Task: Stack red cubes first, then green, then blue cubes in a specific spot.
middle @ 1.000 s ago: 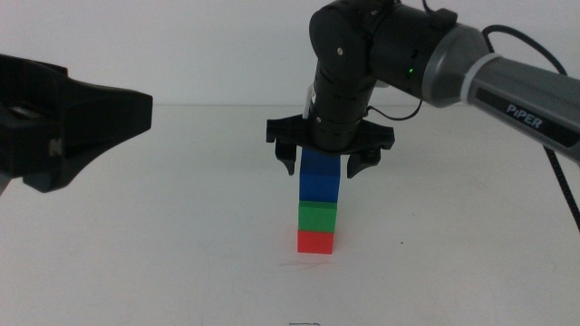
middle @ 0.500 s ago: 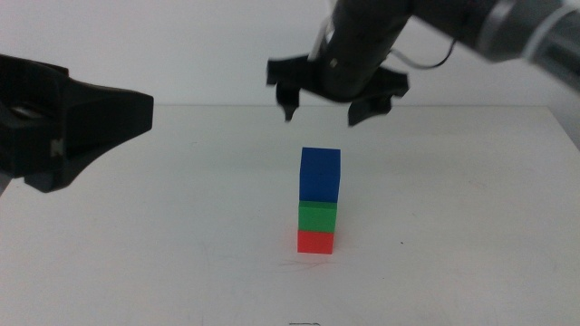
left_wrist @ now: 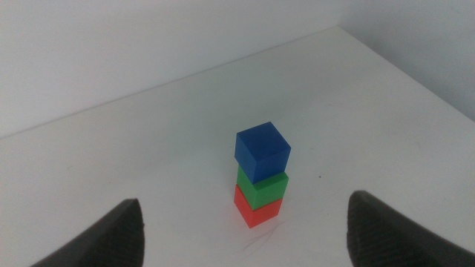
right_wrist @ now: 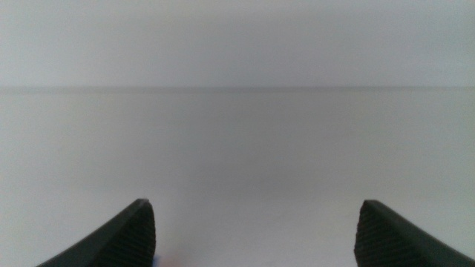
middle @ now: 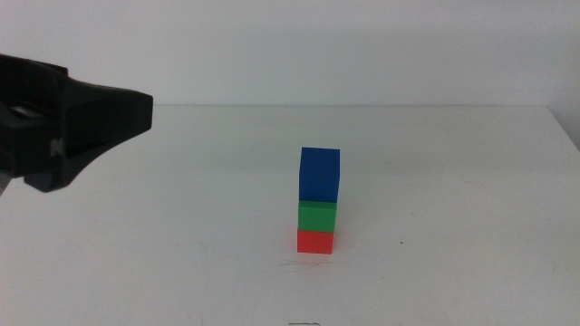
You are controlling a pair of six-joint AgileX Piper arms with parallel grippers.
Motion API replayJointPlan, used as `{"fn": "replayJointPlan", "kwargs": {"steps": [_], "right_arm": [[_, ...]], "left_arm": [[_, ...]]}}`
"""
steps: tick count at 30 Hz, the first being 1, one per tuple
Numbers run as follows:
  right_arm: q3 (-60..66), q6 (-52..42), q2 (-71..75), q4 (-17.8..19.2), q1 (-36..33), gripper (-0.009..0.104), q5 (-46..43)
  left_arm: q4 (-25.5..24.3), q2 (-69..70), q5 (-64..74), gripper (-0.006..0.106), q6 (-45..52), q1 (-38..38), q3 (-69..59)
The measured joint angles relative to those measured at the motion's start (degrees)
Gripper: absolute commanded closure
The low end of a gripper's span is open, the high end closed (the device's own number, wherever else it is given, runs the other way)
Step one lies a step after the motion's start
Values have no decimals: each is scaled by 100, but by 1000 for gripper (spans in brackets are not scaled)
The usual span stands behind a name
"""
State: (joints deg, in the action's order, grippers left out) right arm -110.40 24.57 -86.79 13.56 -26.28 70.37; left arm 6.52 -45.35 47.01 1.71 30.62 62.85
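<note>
The red cube stands on the white tabletop, with a faint thin scratch just in front of it. The green cube sits on the red one, and the blue cube sits on top, turned slightly off square. The stack also shows in the left wrist view, with blue cube, green cube and red cube. My left gripper hangs open and empty at the left, well away from the stack. My right gripper is open, empty and out of the middle view.
The white table ends at a pale wall behind and has an edge at the far right. Nothing else stands on it.
My right gripper, open around the blue cube a second ago, rose off the stack and left the middle view. The stack and the left arm have not moved.
</note>
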Motion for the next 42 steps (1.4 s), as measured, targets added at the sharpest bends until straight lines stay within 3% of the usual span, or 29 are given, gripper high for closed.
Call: {"fn": "replayJointPlan", "kwargs": {"steps": [5,11,15,25,31,36,42], "right_arm": [[1620,-610,1392,-218,1042,6,-1320],[3611,-1535,2718,-1014,2185,6,-3020],[4282,-1961,3017,-1391,2463,6,-3605],[4438,-2102,3005,-1486,2491,6,-3816],[4438,-2102,3005,-1486,2491,6,-3816],[4438,-2102,2998,-1481,2491,6,-3816],[4438,-2102,2996,-1481,2491,6,-3816]], "left_arm": [[0,0,0,7,0,0,0],[0,0,0,7,0,0,0],[0,0,0,7,0,0,0],[-47,0,0,7,0,0,0],[-699,34,-117,7,-25,-85,-74],[-1224,326,-975,7,-389,-1015,-804],[-979,736,-1840,7,-508,-2416,-1589]]}}
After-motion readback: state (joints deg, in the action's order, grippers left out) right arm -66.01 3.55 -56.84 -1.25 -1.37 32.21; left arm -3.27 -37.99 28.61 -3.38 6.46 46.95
